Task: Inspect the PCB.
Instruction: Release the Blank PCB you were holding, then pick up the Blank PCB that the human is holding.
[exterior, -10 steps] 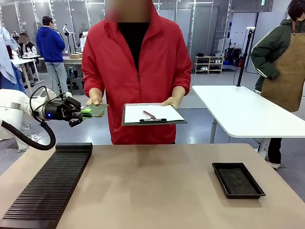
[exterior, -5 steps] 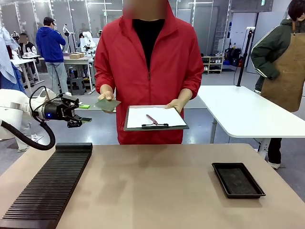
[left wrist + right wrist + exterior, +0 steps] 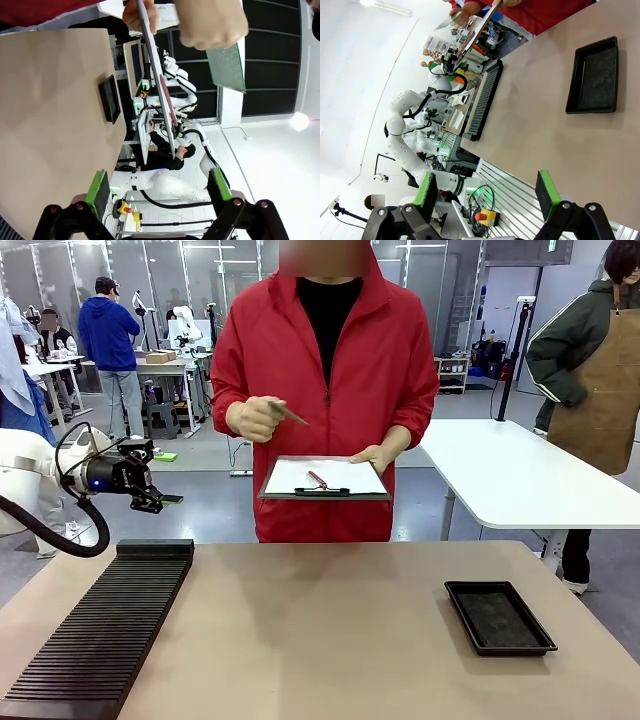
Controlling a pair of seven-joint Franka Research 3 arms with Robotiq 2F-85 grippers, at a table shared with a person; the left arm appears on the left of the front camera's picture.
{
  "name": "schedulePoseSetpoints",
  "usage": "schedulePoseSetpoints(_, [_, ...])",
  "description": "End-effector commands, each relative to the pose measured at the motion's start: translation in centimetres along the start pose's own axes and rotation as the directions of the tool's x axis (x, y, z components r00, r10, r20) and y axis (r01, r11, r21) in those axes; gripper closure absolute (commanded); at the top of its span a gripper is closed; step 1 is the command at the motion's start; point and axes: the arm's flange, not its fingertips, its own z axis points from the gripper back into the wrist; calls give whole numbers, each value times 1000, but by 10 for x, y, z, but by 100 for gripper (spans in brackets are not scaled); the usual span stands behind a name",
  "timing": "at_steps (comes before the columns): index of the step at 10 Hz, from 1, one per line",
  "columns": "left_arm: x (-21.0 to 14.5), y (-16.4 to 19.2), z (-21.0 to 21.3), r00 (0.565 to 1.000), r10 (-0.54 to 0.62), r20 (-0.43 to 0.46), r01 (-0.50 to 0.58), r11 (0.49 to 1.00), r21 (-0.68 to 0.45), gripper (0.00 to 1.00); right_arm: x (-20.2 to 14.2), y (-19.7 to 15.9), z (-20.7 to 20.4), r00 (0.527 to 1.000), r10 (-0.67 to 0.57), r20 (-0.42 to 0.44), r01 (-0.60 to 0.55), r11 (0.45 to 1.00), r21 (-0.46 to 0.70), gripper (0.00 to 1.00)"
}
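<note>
- PCB (image 3: 227, 65) is up in the person's hand (image 3: 256, 418), beside and higher than the clipboard (image 3: 323, 478). From the front it shows nearly edge-on, a thin sliver.
- Left gripper (image 3: 159, 175) hangs in the air well apart from it, fingers spread, empty. Right gripper (image 3: 487, 175) gapes too, holding nothing.
- One black tray (image 3: 498, 617) and one ribbed rack (image 3: 110, 625) lie on the table (image 3: 320, 620).

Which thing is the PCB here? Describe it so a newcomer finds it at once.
Find the person in the red jacket at the centre of the front view. One hand supports a white-papered clipboard; the other hand is raised at chest height. The PCB is the thin board pinched in that raised hand: green, dotted with holes, with no paper on it.
</note>
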Motion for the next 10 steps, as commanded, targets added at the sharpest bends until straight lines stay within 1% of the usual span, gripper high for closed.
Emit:
schedulePoseSetpoints(1, [-21,9,-2,1000,-4,-2,4,1000,9,0,1,1,1,1000,19,9,-19,1000,9,0])
schedulePoseSetpoints(2, [0,0,0,1000,0,0,0,1000,0,0,1,1,1,1000,19,9,-19,1000,9,0])
schedulePoseSetpoints(10, [0,0,0,1000,0,0,0,1000,0,0,1,1,1,1000,19,9,-19,1000,9,0])
